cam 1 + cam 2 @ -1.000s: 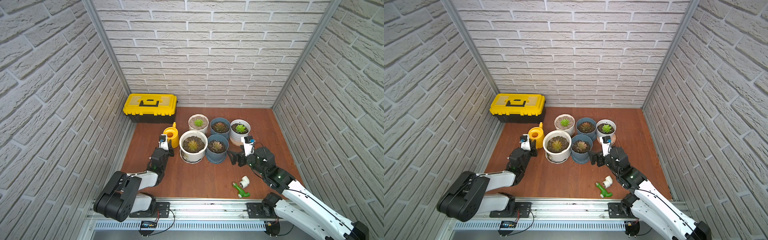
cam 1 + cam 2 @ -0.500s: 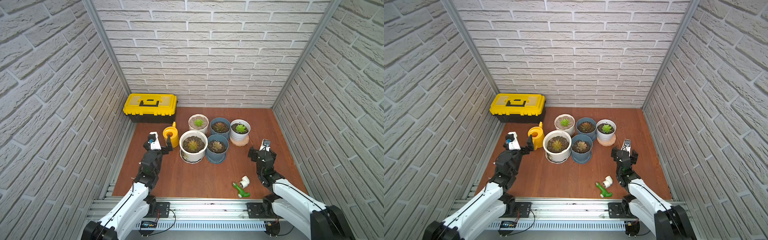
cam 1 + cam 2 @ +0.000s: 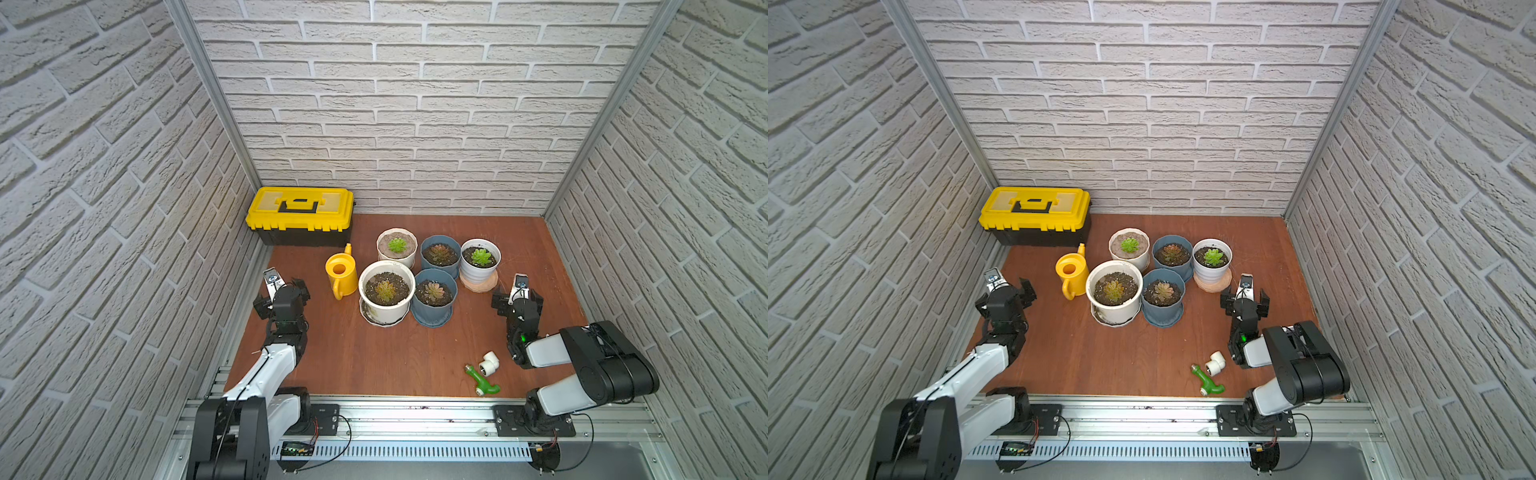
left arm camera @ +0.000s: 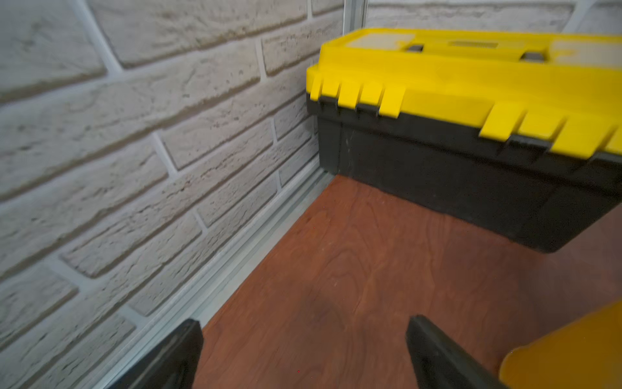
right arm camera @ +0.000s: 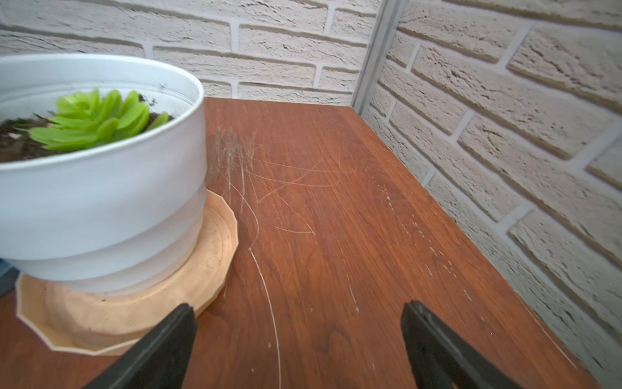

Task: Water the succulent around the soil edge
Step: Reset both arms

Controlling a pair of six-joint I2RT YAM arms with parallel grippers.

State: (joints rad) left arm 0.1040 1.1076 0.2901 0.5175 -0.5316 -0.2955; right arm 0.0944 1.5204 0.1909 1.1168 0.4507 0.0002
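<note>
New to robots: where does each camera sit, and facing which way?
Top views: overhead, front, looking down on table; left arm, right arm show.
Left wrist: on left arm, faces yellow toolbox; open left gripper shows.
Right wrist: on right arm, faces white pot on saucer; open right gripper shows.
Shared with top views: toolbox, that pot.

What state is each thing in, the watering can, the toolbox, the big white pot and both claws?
Watering can: upright, not held.
Toolbox: lid shut.
Wide white pot: upright on its saucer.
Left claw: open, empty.
Right claw: open, empty.
</note>
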